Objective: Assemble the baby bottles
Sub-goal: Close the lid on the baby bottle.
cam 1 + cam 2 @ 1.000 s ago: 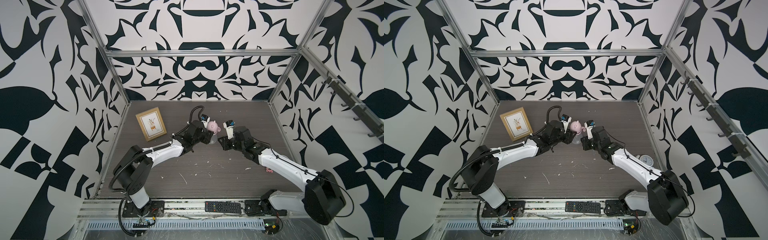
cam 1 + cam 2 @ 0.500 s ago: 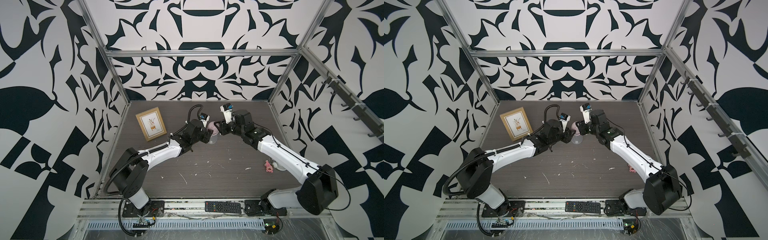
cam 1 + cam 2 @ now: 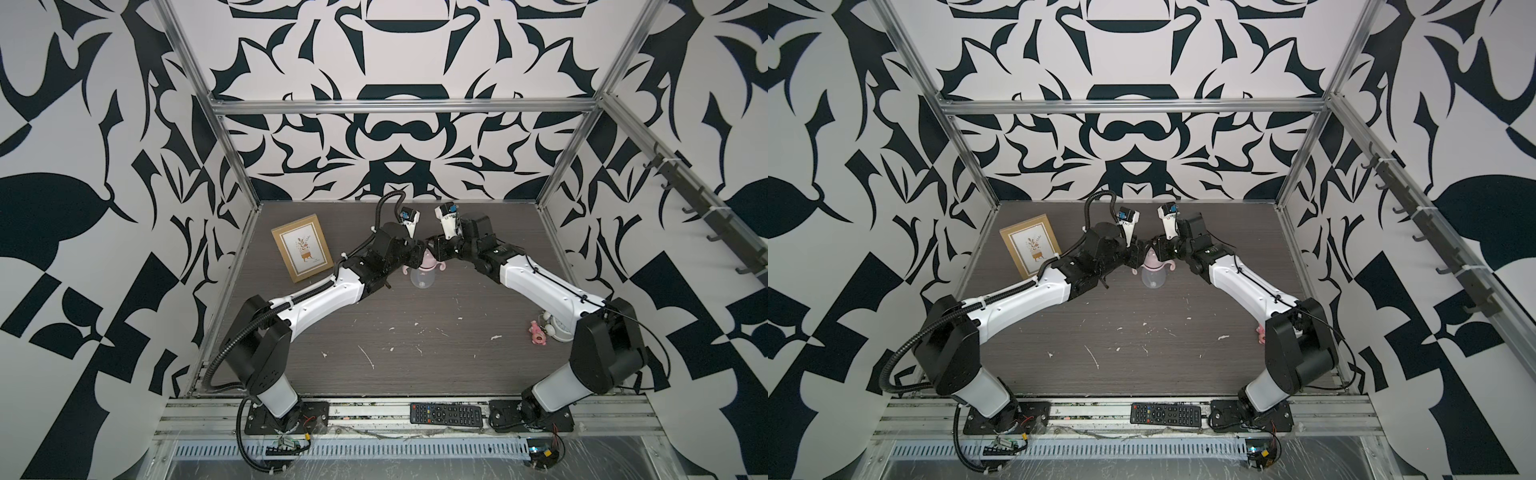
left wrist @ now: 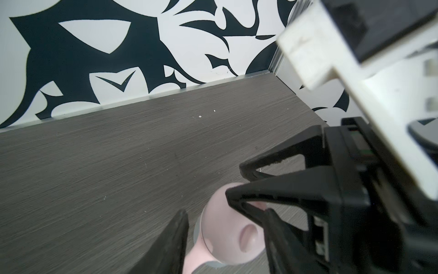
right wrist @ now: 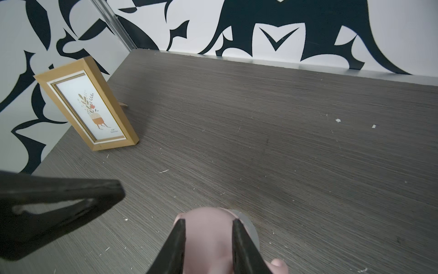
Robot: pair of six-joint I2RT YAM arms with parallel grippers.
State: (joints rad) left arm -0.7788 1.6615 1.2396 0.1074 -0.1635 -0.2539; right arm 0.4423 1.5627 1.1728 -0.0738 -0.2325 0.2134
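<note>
The baby bottle stands upright at mid-table in both top views: a translucent body [image 3: 421, 281] [image 3: 1152, 279], a pale pink two-handled ring [image 3: 442, 266] and a pink eared dome cap [image 3: 428, 262] [image 4: 227, 227] on top. My left gripper [image 3: 417, 258] [image 4: 226, 213] is partly open above the bottle on the left, by the cap, and not holding it. From the right, my right gripper [image 3: 434, 250] [image 5: 207, 221] is closing on the dome cap [image 5: 208, 239], one finger on each side. Whether the bottle's base rests on the table is hidden.
A wooden picture frame [image 3: 302, 247] [image 5: 87, 106] leans at the back left. A small pink toy figure [image 3: 537, 333] and a white object [image 3: 556, 329] lie by the right arm's base. A black remote [image 3: 446, 413] sits on the front rail. Small white scraps dot the table.
My right gripper swung from beside the bottle up toward the back wall, then came down and began to close on the pink cap. The left gripper stayed partly open and rose a little.
</note>
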